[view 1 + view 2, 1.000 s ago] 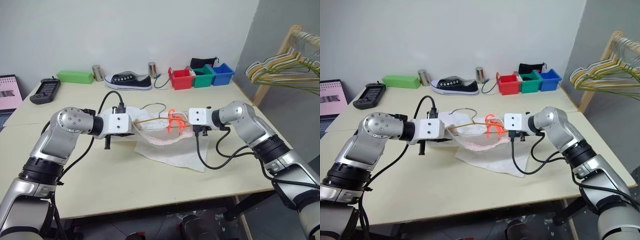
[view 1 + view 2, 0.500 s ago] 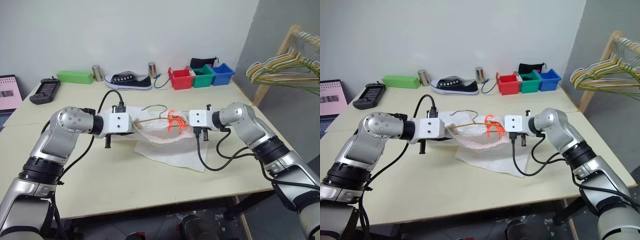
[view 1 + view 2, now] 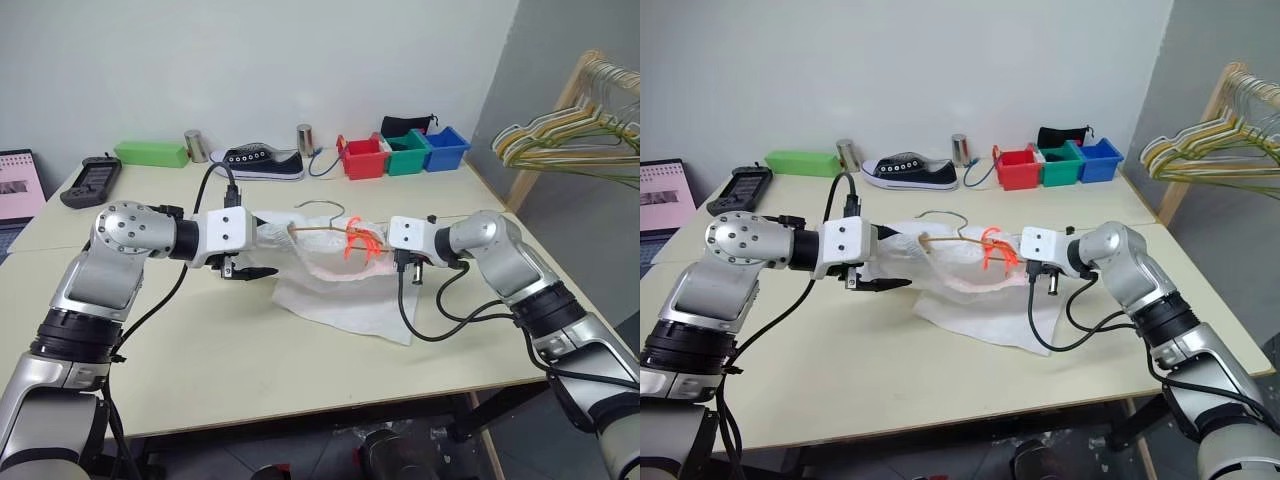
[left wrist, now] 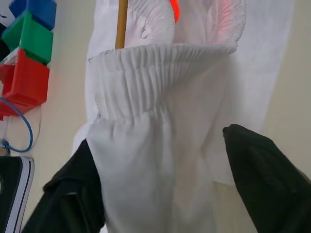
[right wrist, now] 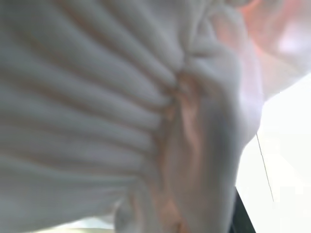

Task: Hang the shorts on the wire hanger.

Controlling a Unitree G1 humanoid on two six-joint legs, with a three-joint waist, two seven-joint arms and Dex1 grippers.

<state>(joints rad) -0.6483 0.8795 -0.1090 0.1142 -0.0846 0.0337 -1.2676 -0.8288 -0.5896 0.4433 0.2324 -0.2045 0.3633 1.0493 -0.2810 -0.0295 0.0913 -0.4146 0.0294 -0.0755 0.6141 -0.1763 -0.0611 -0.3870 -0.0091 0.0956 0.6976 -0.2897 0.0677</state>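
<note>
The white shorts lie on the table, their gathered waistband lifted between my two hands, with the orange drawstring at the middle. The golden wire hanger runs inside the waistband, its hook sticking up behind. My left gripper is open at the waistband's left end; in the left wrist view its black fingers stand wide apart on either side of the fabric, and the hanger's wire shows beyond. My right gripper is shut on the waistband's right end, the fabric pressed close against it.
A black sneaker, two metal cans, a green box and red, green and blue bins line the table's far side. A black device lies at far left. A bunch of hangers hangs on a wooden rack at right.
My left gripper has opened and risen a little, its lower finger now showing below the waistband. My right gripper has shifted right with the waistband end, drawing the waistband along.
</note>
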